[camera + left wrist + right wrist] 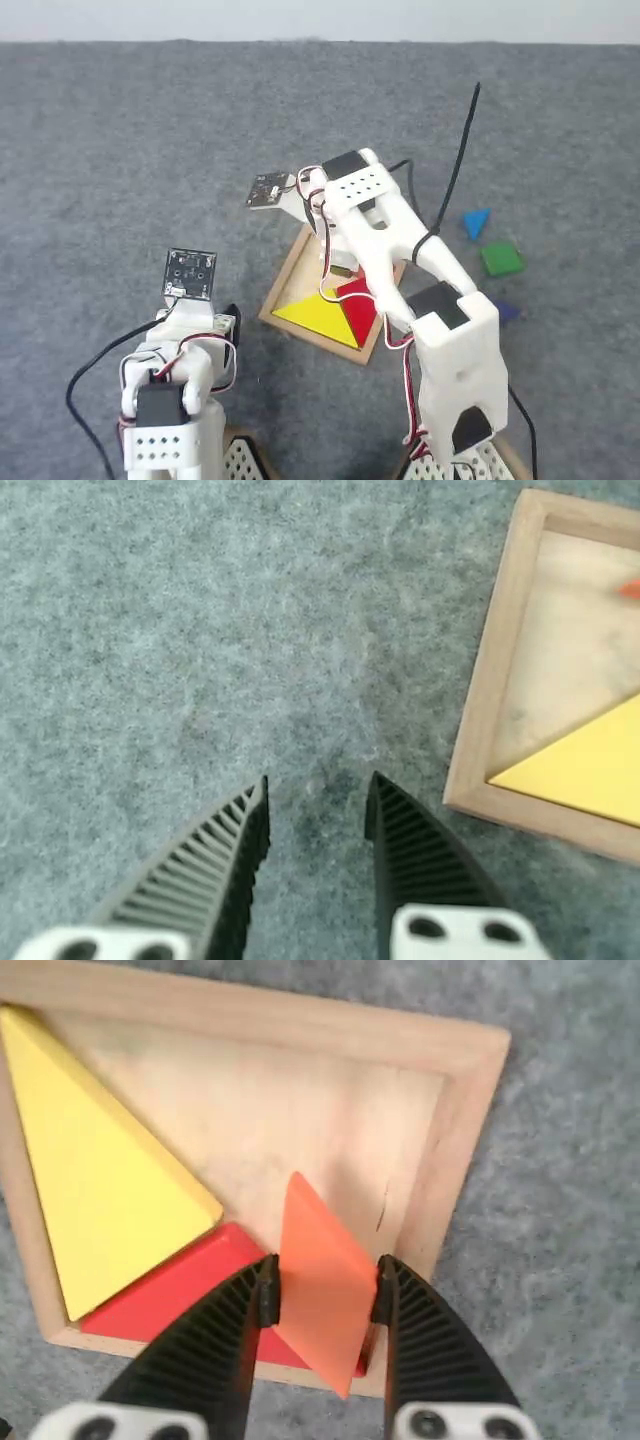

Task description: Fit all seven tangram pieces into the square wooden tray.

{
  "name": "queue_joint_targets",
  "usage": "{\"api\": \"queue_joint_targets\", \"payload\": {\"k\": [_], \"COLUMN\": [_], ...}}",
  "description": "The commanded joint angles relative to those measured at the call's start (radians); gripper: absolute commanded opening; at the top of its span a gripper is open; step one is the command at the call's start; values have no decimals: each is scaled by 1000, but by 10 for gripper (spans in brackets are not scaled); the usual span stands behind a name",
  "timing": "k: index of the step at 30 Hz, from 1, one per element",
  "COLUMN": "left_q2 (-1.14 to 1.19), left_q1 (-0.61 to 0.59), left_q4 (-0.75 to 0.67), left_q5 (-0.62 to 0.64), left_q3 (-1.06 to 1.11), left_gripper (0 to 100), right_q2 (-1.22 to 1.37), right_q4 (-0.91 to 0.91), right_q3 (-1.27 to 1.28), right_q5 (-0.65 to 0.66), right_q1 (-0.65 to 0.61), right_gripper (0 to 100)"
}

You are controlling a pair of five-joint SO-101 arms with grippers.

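Left arm sits nearest, at the bench's front edge toward the left corner. Its jaws are open with nothing between them, over bare grey bench, just beside one outer wall of the tray.

Tray sits mid-bench, rotated so a corner points to the front edge. Two pieces lie flat inside:
- yellow triangle, long side against the tray wall nearest the front edge
- red triangle, touching the yellow one, long side against the adjoining wall

The rest of the tray floor is bare wood.

Right arm stretches from the front right over the tray. Its jaws are closed on the orange piece, a four-sided slanted shape pinched across its width. The piece hangs over the red triangle's edge and the bare floor, close to a tray wall. Cannot tell if it touches the floor.

Loose pieces lie toward the bench's right edge, well apart from the tray:
- dark blue piece, partly hidden behind the right arm
- green square
- blue triangle, farthest back
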Motion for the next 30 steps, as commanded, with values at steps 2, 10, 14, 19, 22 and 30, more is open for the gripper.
{"api": "queue_joint_targets", "payload": {"k": [2,10,14,19,22,30], "left_q2": [-28,-28,-28,-28,-28,-28], "left_q1": [2,2,2,2,2,2], "left_q4": [9,9,9,9,9,9], "left_q5": [-6,-6,-6,-6,-6,-6], "left_q3": [-8,-8,-8,-8,-8,-8], "left_gripper": [153,153,153,153,153,153], "right_q2": [-13,-13,-21,-124,-231,-386], "right_q4": [-4,2,7,130,232,226], "right_q3": [-58,-60,-63,-161,-203,37], "right_q5": [18,18,18,15,12,17], "right_q1": [7,7,7,119,234,529], "right_gripper": [103,219,204,204,204,204]}}
